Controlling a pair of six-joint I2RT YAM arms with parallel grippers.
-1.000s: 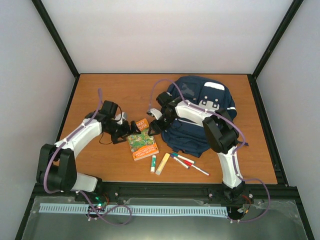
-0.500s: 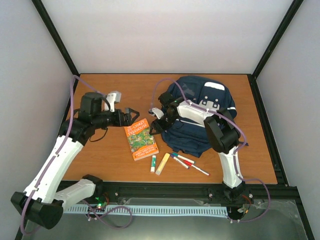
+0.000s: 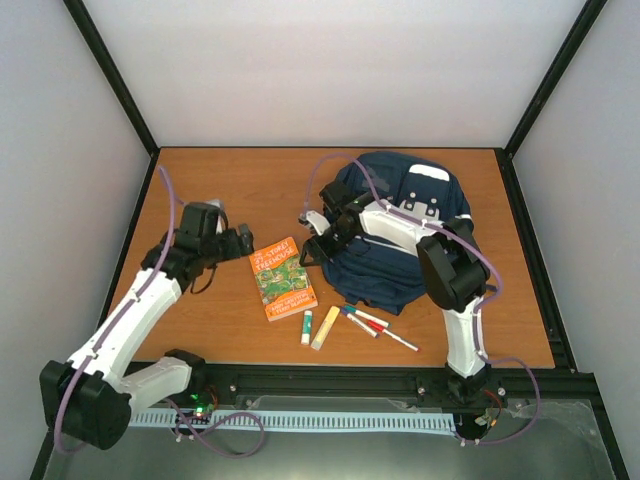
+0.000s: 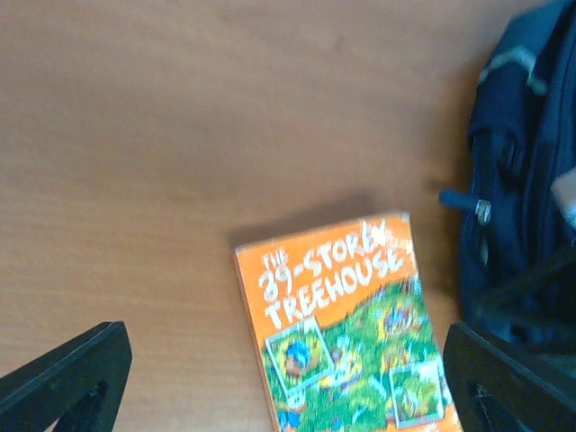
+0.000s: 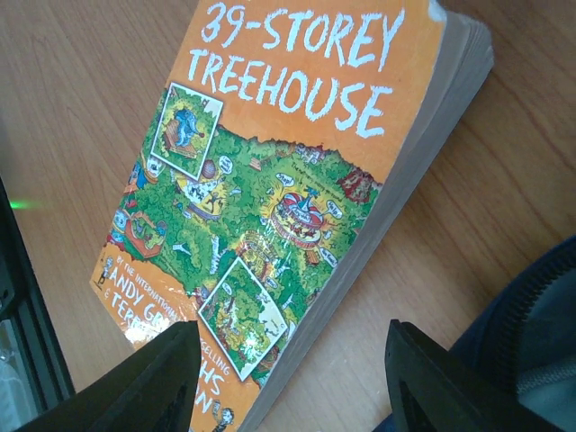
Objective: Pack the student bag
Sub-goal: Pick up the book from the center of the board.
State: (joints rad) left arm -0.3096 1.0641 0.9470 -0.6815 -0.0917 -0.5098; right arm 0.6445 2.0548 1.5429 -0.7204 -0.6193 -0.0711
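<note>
Left gripper (image 3: 243, 240) raised near the orange paperback book (image 3: 283, 278), open and empty like right gripper (image 3: 312, 250); navy striped fabric backpack (image 3: 400, 230) awaits packing

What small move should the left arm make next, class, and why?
Probably lower the left gripper onto the book and close on its edges. Its jaws stand wide open and empty above the book, which lies flat on the table beside the backpack, not yet packed. The right gripper hovers open at the backpack's left edge.
</note>
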